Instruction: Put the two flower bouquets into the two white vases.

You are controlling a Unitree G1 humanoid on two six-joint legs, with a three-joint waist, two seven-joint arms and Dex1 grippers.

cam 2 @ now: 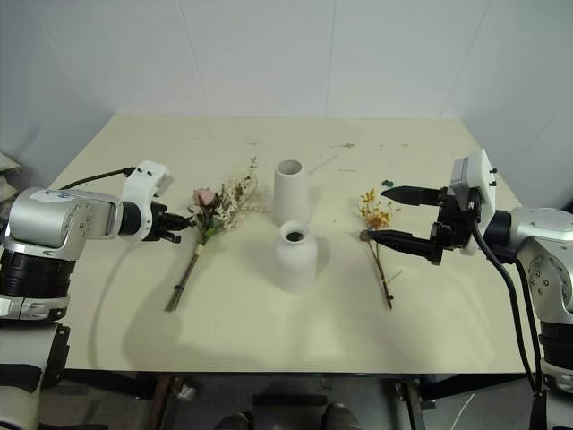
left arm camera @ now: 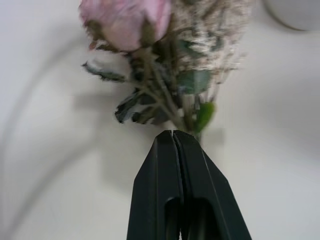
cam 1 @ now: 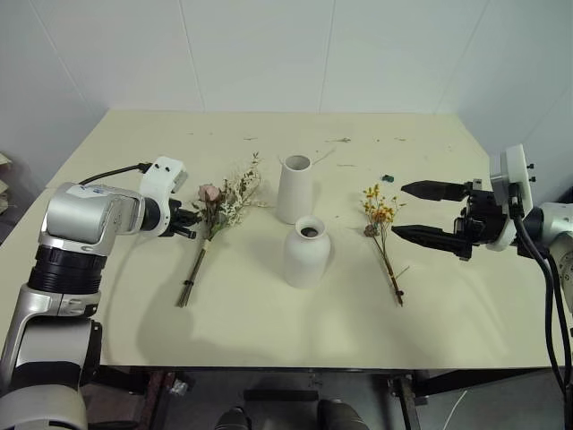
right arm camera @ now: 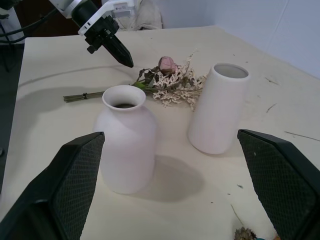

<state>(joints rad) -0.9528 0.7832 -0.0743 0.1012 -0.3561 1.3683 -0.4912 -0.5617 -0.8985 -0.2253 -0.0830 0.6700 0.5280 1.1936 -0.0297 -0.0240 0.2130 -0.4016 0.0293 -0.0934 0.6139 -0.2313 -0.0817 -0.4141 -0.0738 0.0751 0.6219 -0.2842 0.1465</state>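
Wrist footage shows left end effector (left arm camera: 172, 132) closed, empty, above the rose bouquet (left arm camera: 165, 60); right end effector (cam 1: 419, 211) gapes.

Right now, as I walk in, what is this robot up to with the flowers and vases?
Nothing is in a vase yet. The large bouquet with the pink rose lies on the table left of the tall vase and the short vase; the shut left gripper hovers beside it, holding nothing. The small yellow sprig lies to the right of the vases, with the open right gripper above the table next to it.
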